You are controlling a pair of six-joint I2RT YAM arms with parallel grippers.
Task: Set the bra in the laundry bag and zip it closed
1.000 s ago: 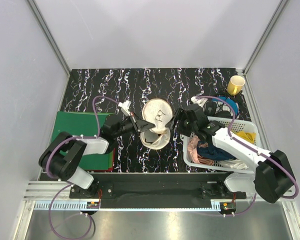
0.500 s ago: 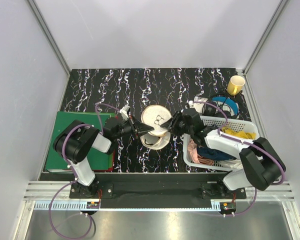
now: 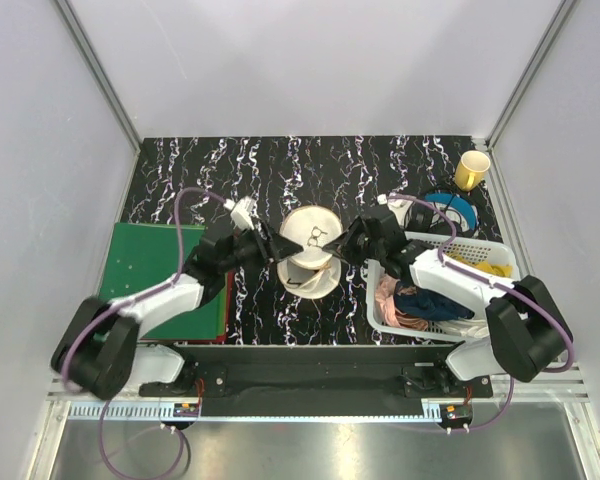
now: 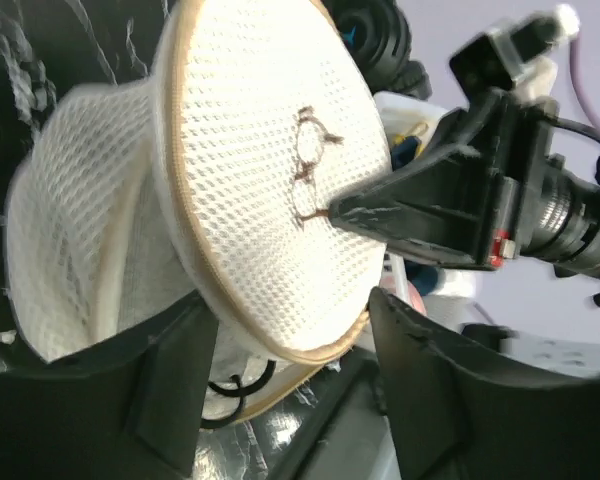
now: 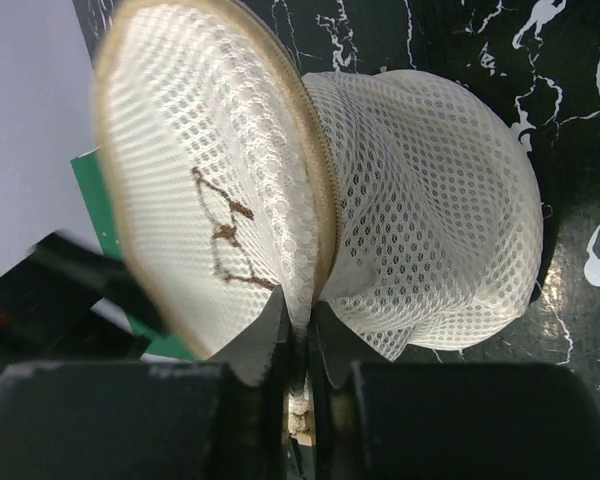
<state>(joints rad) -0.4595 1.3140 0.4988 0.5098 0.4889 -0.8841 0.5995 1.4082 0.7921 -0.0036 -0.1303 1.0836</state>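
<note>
Right hand (image 5: 298, 330) pinched tight on rim of laundry bag (image 3: 310, 245), w/ top half tipped up, mid-worktop (image 3: 210, 170); left hand (image 4: 290, 340) wide open round bag's other edge, gripping nothing; clothes basket (image 3: 485, 246) just to the right.

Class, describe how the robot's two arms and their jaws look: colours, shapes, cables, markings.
The left arm and right arm match: white shell links between bulky black rounded joints. A thin purple cable loops along each. The jaws are matt black, blocky, tapering to blunt tips. A small white module sits at the left wrist.
</note>
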